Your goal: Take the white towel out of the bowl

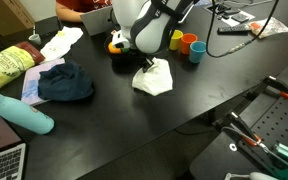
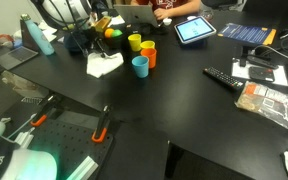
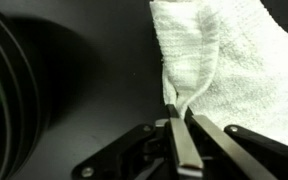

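The white towel (image 3: 234, 60) lies crumpled on the black table (image 1: 184, 100), outside the bowl. It shows in both exterior views (image 1: 152, 79) (image 2: 104, 65). My gripper (image 3: 179, 112) is shut on a pinched fold at the towel's edge. In the exterior views the gripper (image 1: 148, 62) (image 2: 96, 52) sits directly over the towel. The dark round bowl (image 3: 9, 95) is just beside the towel, with something green inside it. It appears as a dark shape behind the arm in an exterior view (image 2: 77, 43).
Yellow (image 2: 135, 42), orange (image 2: 148, 50) and blue (image 2: 140, 66) cups stand close to the towel. A dark blue cloth (image 1: 66, 82) and a teal bottle (image 1: 24, 112) lie further along. A tablet (image 2: 194, 30) and a remote (image 2: 224, 77) are on the table.
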`<control>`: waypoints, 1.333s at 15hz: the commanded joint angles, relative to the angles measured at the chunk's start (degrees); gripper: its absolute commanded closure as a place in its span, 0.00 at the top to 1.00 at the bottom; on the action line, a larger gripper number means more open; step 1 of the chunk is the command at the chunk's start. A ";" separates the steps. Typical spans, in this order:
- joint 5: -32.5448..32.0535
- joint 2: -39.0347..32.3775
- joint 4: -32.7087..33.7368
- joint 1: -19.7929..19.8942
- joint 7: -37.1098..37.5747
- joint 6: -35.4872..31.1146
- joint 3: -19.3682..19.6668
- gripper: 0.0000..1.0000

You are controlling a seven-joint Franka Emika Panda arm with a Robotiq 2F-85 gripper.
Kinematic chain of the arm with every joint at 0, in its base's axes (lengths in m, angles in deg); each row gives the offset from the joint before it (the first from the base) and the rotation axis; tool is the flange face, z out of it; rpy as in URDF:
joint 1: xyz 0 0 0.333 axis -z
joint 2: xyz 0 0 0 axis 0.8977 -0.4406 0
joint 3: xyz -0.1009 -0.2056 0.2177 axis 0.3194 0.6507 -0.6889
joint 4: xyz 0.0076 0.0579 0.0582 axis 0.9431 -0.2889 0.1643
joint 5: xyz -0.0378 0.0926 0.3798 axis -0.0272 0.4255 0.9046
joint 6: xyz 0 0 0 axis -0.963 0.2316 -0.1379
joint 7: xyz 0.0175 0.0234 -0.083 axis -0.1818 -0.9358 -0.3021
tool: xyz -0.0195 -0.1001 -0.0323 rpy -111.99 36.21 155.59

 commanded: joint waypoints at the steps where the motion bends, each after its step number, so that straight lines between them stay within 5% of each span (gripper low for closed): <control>1: 2.43 2.56 -1.30 1.38 -0.03 1.62 -0.85 0.00; 5: 7.96 6.90 -1.55 5.33 -2.54 10.22 -2.52 0.01; 10: 19.14 9.05 2.92 11.15 -18.15 29.44 -7.20 0.01; 14: 22.47 7.20 7.16 8.85 -19.97 44.15 -5.12 0.01; 17: 17.07 6.04 5.03 3.68 -13.20 38.04 -2.74 0.01; 20: 18.99 2.58 8.15 2.88 -16.86 46.18 -5.15 0.02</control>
